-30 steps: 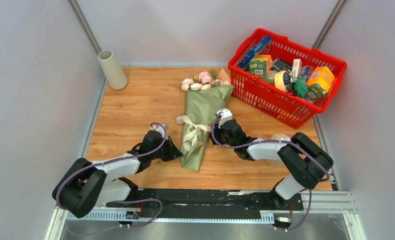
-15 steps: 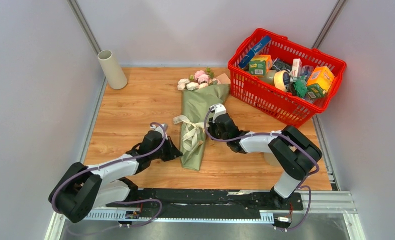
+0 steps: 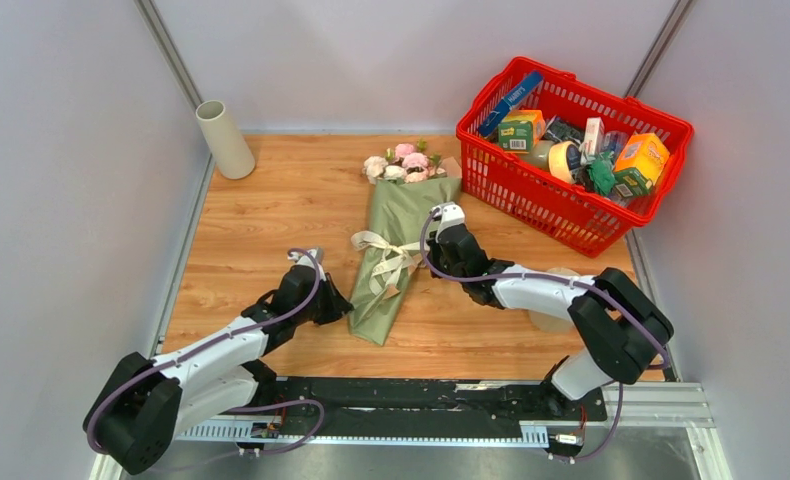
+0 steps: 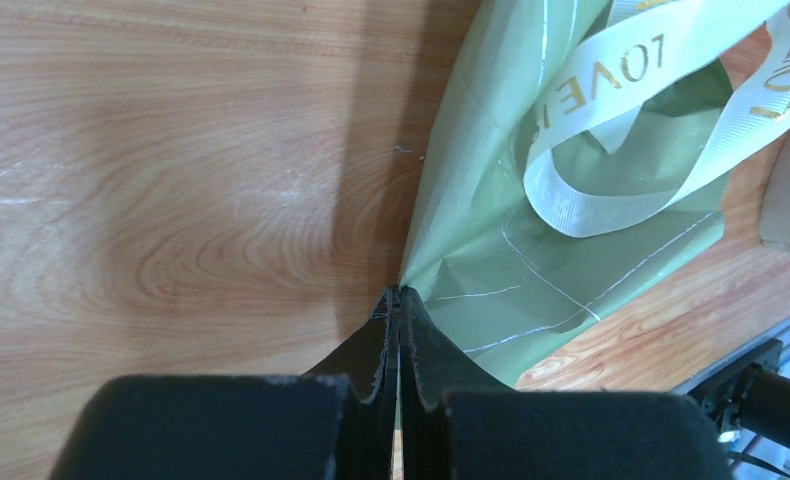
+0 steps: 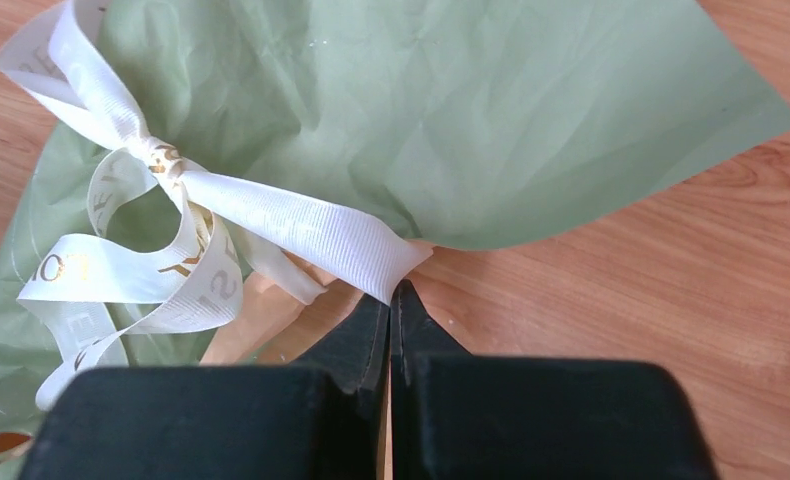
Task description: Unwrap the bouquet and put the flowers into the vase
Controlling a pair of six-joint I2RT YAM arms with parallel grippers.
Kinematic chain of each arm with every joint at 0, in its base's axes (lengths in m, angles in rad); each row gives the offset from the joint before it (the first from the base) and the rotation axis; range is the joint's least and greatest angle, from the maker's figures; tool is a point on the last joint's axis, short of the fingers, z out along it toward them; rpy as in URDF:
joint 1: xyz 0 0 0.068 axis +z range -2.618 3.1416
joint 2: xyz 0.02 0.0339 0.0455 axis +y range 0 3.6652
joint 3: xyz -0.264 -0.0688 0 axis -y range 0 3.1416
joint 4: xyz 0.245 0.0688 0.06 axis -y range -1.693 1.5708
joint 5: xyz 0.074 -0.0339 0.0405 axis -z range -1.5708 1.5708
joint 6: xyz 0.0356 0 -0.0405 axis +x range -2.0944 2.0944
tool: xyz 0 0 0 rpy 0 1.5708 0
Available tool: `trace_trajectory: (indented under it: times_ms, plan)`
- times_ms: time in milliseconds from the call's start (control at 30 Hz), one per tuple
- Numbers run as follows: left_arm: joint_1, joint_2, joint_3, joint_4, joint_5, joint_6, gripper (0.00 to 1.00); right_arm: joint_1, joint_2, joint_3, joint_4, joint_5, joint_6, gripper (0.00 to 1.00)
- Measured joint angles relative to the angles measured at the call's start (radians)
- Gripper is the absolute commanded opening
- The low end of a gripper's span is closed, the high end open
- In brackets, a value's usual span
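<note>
The bouquet point(image 3: 396, 235) lies across the middle of the table, a sage-green paper cone point(image 4: 491, 240) with pink and cream flowers point(image 3: 401, 165) at its far end. A cream ribbon point(image 5: 271, 215) with gold lettering is tied in a bow round the cone. My left gripper point(image 3: 343, 305) point(image 4: 399, 292) is shut on the paper's left edge near the narrow end. My right gripper point(image 3: 433, 258) point(image 5: 393, 290) is shut on one loose ribbon tail at the cone's right side. The off-white vase point(image 3: 224, 140) stands at the far left corner, away from both arms.
A red basket point(image 3: 491, 175) full of groceries sits at the far right, close to the flower heads. A tan roll point(image 3: 551, 318) is partly hidden under the right forearm. Grey walls border the wooden table point(image 3: 261, 220) on the left, right and back.
My right gripper has closed on the ribbon tail and drawn slightly right. The left arm has pulled back toward the near left with the paper edge, swinging the cone's narrow end leftward.
</note>
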Motion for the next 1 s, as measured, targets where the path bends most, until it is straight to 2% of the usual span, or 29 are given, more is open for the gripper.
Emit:
trace_trajectory:
  times_ms: [267,600,1000]
  plan:
    - [-0.004,-0.021,0.000,-0.043,-0.027,0.000,0.00,0.000,-0.090,0.018,-0.094,0.072,0.018,0.00]
    - [-0.005,-0.052,0.000,-0.089,-0.051,0.000,0.00,-0.003,-0.091,0.199,-0.180,0.115,0.004,0.00]
    - [-0.005,-0.074,0.000,-0.143,-0.103,-0.008,0.00,-0.058,-0.091,0.236,-0.251,0.156,-0.037,0.00]
